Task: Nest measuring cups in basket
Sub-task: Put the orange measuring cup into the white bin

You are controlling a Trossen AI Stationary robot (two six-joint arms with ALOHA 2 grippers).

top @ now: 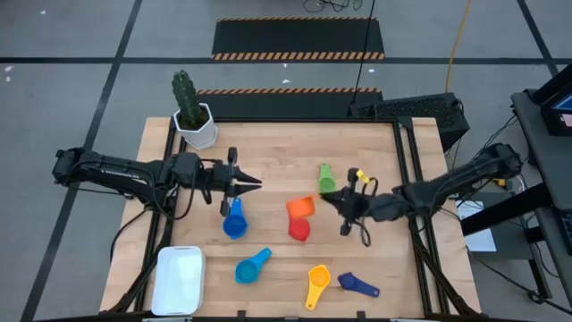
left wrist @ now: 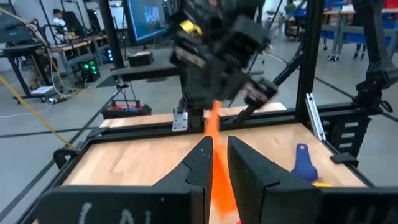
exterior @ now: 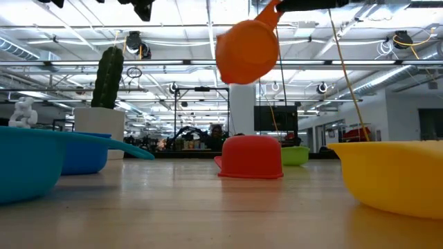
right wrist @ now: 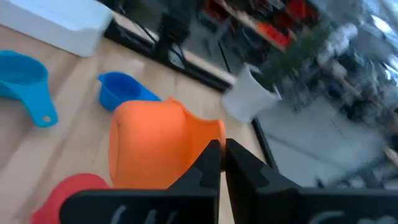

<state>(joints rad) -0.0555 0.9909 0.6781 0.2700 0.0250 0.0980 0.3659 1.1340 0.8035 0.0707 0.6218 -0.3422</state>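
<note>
The right tool point(top: 332, 202) is pinching the handle of the orange cup point(top: 301, 207), its jaws shut tight on it, and is holding the cup in the air over the middle of the tabletop point(top: 286, 143). In the low view the orange cup is hanging clear above the red cup point(top: 298, 229), which is sitting mouth down on the wood just below it.

The left tool point(top: 254, 182) is hovering over the left-centre of the tabletop, pointing toward the right tool; its jaws are standing only a little apart and nothing is showing between them. Under it a blue cup point(top: 234, 223) is lying on the wood.

Further out, the green cup point(top: 326, 177) is sitting toward the far edge, near the right tool. A second blue cup point(top: 249, 268) is lying nearer the front edge, with the yellow cup point(top: 317, 283) and the dark blue cup point(top: 357, 285) further right along that edge. The basket point(top: 179, 279) is sitting at the front left corner, and nothing is showing in it. A cactus pot point(top: 196, 126) is standing at the far left corner.

By this showing the task is barely begun: no cup is in the basket yet, none is nested, one is lifted, and the other six are lying spread on the tabletop.
</note>
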